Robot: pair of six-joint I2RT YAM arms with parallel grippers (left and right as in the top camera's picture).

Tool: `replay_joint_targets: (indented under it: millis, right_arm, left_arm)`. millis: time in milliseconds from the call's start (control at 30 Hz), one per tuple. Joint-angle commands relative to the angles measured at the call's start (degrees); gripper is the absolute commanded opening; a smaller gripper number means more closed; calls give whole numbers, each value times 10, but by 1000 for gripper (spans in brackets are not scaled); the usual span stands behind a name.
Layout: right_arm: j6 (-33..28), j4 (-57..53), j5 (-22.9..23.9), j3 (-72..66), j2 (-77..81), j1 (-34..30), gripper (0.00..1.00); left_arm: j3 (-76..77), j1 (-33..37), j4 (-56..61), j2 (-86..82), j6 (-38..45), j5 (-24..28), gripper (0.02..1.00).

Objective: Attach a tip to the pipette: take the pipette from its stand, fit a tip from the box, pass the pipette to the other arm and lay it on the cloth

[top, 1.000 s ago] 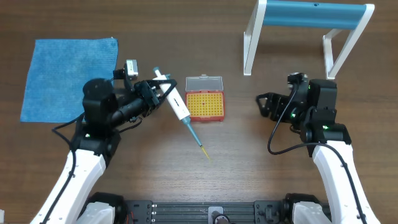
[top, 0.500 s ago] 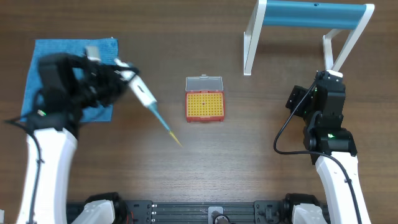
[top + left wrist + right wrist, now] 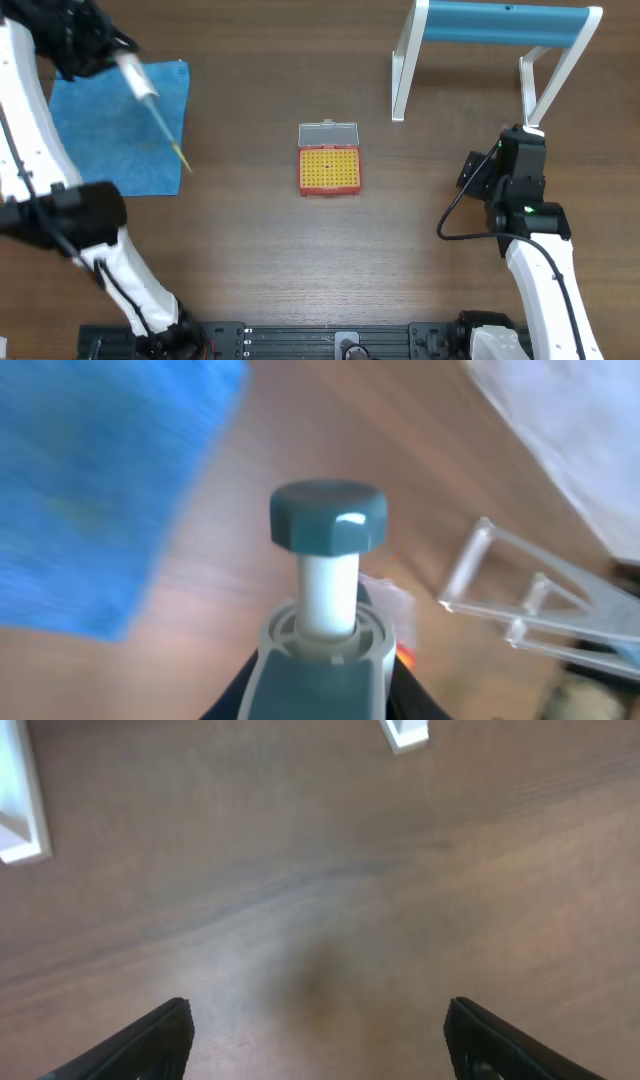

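My left gripper [image 3: 98,50] is lifted at the far left, shut on the white pipette [image 3: 138,80]. The pipette slants down over the blue cloth [image 3: 95,140], its yellow tip [image 3: 182,160] above the cloth's right edge. In the left wrist view the pipette's grey plunger knob [image 3: 328,518] stands up between my dark fingers, with the cloth [image 3: 90,480] to its left. The orange tip box [image 3: 329,170] sits open at the table's middle. My right gripper [image 3: 474,175] hangs open over bare wood [image 3: 315,920] at the right, holding nothing.
The white and blue pipette stand [image 3: 500,25] stands at the back right, with its legs [image 3: 20,810] close to my right gripper. Bare wooden table lies between the cloth and the tip box, and along the front.
My left arm has swung left and upward, carrying the pipette from beside the tip box to above the cloth. The right arm has drawn back slightly and turned.
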Motion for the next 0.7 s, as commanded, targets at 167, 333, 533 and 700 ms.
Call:
replay_joint_targets:
  millis: [167,333,533,700]
  right_arm:
    - [42,-61,10,10,7,3,818]
    - [96,-59,10,10,8,3,818]
    - [168,-59,2,10,8,4,820]
    - [173,-59,-20,10,8,7,820]
  left_arm:
    - [72,38,-8,116,83,-191,25]
    - [72,37,26,135,155,-342,25]
    - [69,47,50,178,178,-359,27]
    - [69,42,70,246,229,-351,27]
